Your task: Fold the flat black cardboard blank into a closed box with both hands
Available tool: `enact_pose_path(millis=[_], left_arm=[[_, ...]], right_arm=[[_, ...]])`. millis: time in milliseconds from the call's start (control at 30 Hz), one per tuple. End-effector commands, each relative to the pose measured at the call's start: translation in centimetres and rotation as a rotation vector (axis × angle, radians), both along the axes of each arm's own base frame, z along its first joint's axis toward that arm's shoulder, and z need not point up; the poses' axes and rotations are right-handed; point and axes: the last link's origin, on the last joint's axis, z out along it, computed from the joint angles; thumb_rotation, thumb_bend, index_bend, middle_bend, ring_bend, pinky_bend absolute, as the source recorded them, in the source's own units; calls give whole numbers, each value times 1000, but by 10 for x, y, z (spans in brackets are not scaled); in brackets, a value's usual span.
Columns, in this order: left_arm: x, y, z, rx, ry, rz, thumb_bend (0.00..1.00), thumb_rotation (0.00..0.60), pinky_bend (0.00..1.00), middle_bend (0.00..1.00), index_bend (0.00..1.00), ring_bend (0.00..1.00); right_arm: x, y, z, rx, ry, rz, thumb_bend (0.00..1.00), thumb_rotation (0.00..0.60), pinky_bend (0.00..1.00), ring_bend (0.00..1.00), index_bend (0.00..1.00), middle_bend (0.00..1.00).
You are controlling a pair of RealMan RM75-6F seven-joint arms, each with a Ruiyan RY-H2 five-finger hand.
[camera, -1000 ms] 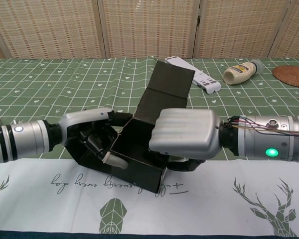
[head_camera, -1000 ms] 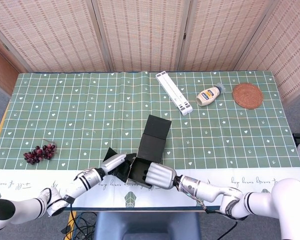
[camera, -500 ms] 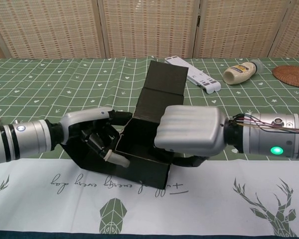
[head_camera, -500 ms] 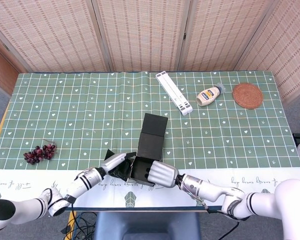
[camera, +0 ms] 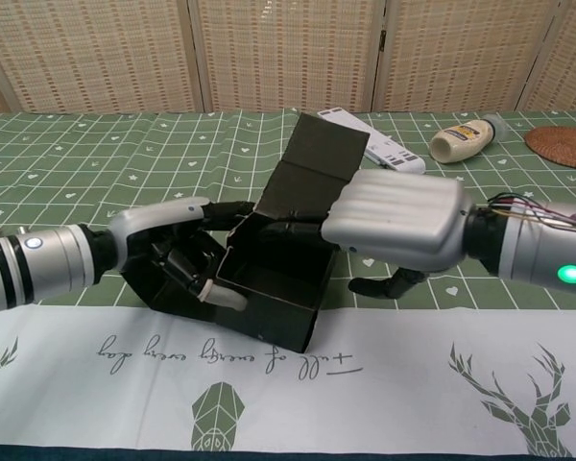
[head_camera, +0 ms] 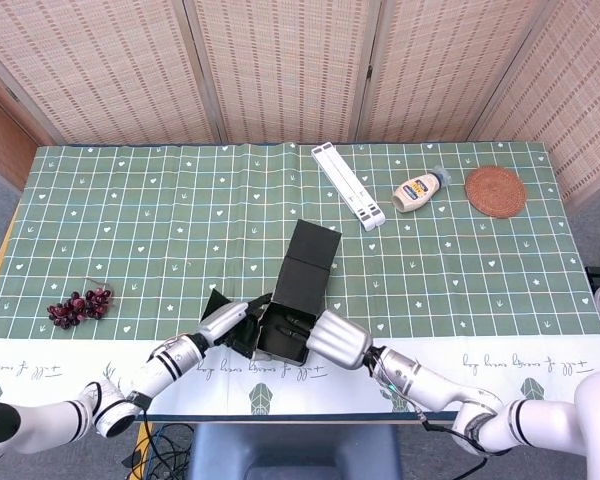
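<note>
The black cardboard box (camera: 278, 293) stands half folded near the table's front edge, its top open. Its lid flap (camera: 319, 163) rises at the back and leans away from me. My left hand (camera: 173, 254) grips the black side flap on the box's left, fingers curled around it. My right hand (camera: 396, 226) hovers over the box's right wall with its fingers stretched flat across the opening. Its thumb hangs outside the wall, a little apart from it. From the head view the box (head_camera: 292, 318) lies between the left hand (head_camera: 225, 322) and the right hand (head_camera: 338, 338).
A bunch of dark grapes (head_camera: 78, 305) lies at the left. At the back stand a white folding stand (head_camera: 348, 186), a mayonnaise bottle (head_camera: 417, 191) on its side and a round woven coaster (head_camera: 495, 191). The white border of the tablecloth (camera: 365, 375) runs just in front of the box.
My right hand has let go of the box's front right corner and slid right and up, uncovering the opening. The left hand keeps its hold on the side flap.
</note>
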Motion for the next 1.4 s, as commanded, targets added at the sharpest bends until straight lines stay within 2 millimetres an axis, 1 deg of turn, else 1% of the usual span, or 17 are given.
enact_pose_path(millis=[33,67,100,300,467,567,733,900,1000,1233,1400], left_arm=[[-1,-1,6,22,2,0,76,600,880,28,0,708],[-2,-1,7,25,6,-1,76,600,880,7,0,680],[-2,-2,8,29,11,-2,76,600,880,0,0,613],[-6,-3,18,53,20,10,76,600,873,0,0,557],[-8,-4,30,75,5,21,76,600,872,0,0,554],[-11,-5,39,90,-6,32,76,600,872,0,0,554],[-15,-8,54,120,-13,36,76,600,872,0,0,554],[-18,-12,65,146,-22,43,76,600,872,0,0,553],[-19,-14,71,155,-29,48,76,600,872,0,0,553],[-24,-19,76,159,-32,58,76,600,872,0,0,553],[-26,-20,77,161,-31,68,76,600,872,0,0,554]], right_arm=[[-9,5,11,33,-74,-136,425,600,1000,736,0,102],[-11,5,14,39,-90,-167,425,600,1000,736,0,106],[-15,6,18,40,-105,-203,425,600,1000,736,0,111],[-34,7,33,59,-175,-375,425,600,1000,736,0,143],[-45,6,36,88,-184,-467,425,600,1000,736,0,181],[-45,1,33,119,-179,-501,426,600,1000,736,0,189],[-40,-13,28,149,-147,-536,439,600,1000,736,0,211],[-28,-33,20,158,-119,-541,441,600,1000,736,0,211],[-12,-51,13,151,-106,-523,444,600,1000,736,0,207],[26,-82,-6,109,-96,-449,449,600,1000,737,0,194],[47,-94,-15,114,-132,-464,452,600,1000,736,0,190]])
